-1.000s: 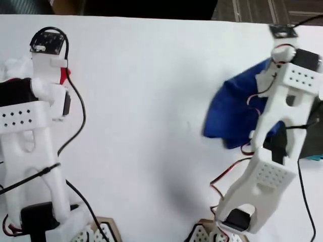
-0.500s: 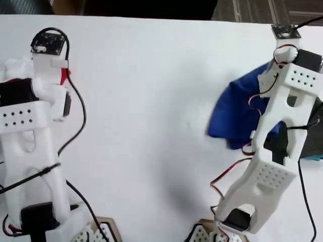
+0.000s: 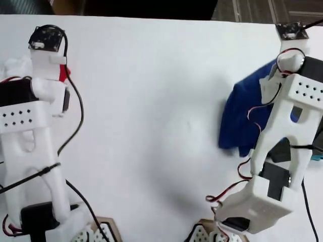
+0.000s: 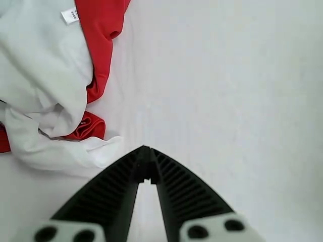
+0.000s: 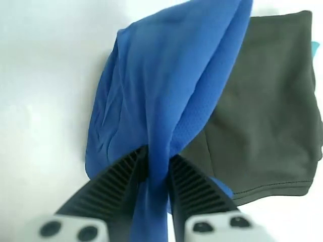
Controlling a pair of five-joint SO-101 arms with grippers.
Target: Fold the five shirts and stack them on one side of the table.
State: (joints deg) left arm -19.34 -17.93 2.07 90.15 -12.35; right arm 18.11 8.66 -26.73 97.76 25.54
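Note:
A blue shirt (image 3: 243, 117) hangs bunched at the table's right side, and my right gripper (image 5: 157, 164) is shut on a fold of the blue shirt (image 5: 151, 96). Under it lies a dark grey folded shirt (image 5: 267, 116), with a sliver of a teal one (image 3: 317, 157) at the right edge. At the far left a white shirt (image 4: 40, 75) and a red shirt (image 4: 101, 30) lie crumpled together. My left gripper (image 4: 146, 169) is shut with nothing in it, just beside the white cloth. In the high view the left arm (image 3: 35, 121) stands over that pile.
The white table (image 3: 151, 101) stretches bare between the two arms. Black and red cables (image 3: 75, 121) trail along both arms. The table's far edge (image 3: 151, 16) meets a dark floor.
The right arm has carried the blue shirt to the right, toward the table's right edge and over the dark shirt. The left arm has stayed put.

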